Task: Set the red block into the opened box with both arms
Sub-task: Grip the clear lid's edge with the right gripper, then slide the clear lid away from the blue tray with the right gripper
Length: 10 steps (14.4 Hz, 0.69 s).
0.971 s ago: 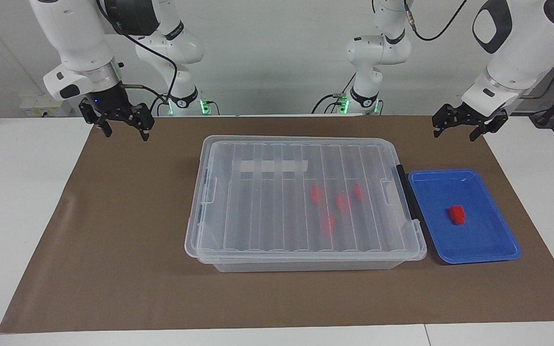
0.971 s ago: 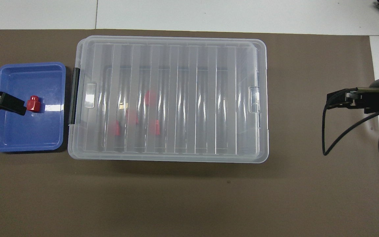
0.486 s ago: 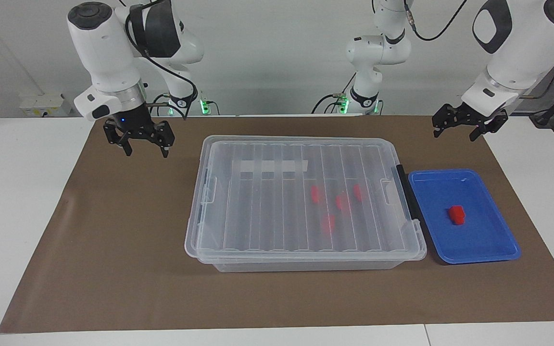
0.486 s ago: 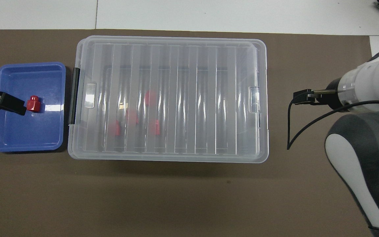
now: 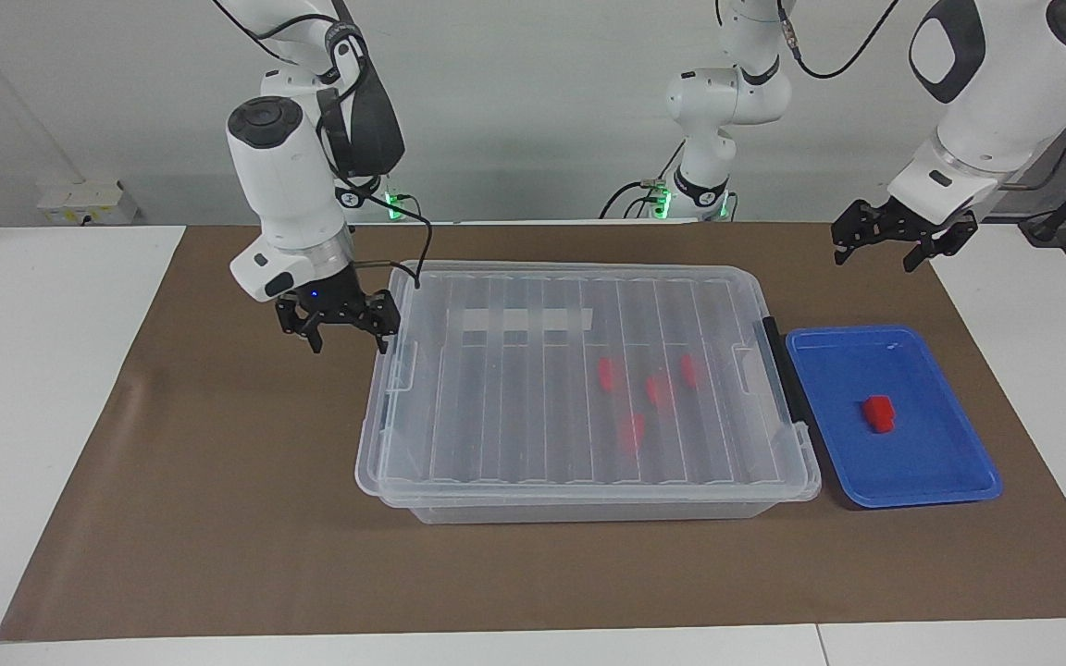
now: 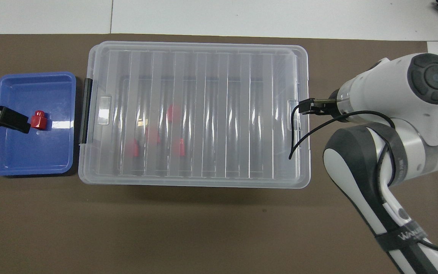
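right gripper [image 5: 340, 326], released, has swung down beside the box [image 5: 579, 388]; left gripper [image 5: 898, 239] hangs released.

Right arm [image 5: 288, 199] is swinging in from its end of the table toward the box [image 5: 579, 388]. Right gripper [image 5: 345, 338] is travelling toward 4 o'clock in the facing view, descending, now hanging over the mat [image 5: 218, 444] just beside the box's end, jaws apart. In the overhead view the arm is entering from 3 o'clock.
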Each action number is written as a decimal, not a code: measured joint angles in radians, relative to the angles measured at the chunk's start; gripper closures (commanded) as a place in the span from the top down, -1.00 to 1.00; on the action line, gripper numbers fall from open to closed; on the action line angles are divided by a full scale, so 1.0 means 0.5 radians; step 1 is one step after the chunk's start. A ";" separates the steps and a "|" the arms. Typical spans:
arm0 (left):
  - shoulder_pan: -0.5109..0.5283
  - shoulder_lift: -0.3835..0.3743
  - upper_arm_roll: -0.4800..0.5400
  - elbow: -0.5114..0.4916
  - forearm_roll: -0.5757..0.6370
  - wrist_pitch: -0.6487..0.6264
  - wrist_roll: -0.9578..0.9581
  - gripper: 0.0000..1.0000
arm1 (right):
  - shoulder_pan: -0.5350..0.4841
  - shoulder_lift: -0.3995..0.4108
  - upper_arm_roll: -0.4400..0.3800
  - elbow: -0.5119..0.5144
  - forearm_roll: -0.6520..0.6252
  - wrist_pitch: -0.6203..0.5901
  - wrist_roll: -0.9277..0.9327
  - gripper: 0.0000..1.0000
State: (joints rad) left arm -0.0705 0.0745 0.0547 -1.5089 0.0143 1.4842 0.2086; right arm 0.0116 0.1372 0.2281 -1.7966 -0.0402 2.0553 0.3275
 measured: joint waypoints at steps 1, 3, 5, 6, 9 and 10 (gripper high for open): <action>0.000 0.000 0.000 0.000 0.000 0.000 0.000 1.00 | 0.001 0.026 0.009 0.000 0.000 0.016 0.006 0.99; 0.000 0.000 0.000 0.000 0.000 0.000 0.000 1.00 | -0.001 0.052 0.010 0.000 0.000 0.019 0.006 0.98; 0.000 0.000 0.000 0.000 0.000 0.000 0.000 1.00 | -0.001 0.057 0.010 0.000 0.000 0.018 0.006 0.98; 0.000 0.000 0.000 0.000 0.000 0.000 0.000 1.00 | -0.001 0.058 0.010 -0.002 -0.001 0.018 0.006 0.98; 0.000 0.000 0.000 0.000 0.000 0.000 0.000 1.00 | -0.002 0.058 0.007 -0.010 -0.004 0.017 -0.029 0.98; 0.000 0.000 0.000 0.000 0.000 0.000 0.000 1.00 | -0.004 0.058 0.001 -0.011 -0.005 0.017 -0.054 0.98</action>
State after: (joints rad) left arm -0.0705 0.0745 0.0547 -1.5089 0.0143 1.4842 0.2086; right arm 0.0095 0.1663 0.2288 -1.8021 -0.0428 2.0636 0.3003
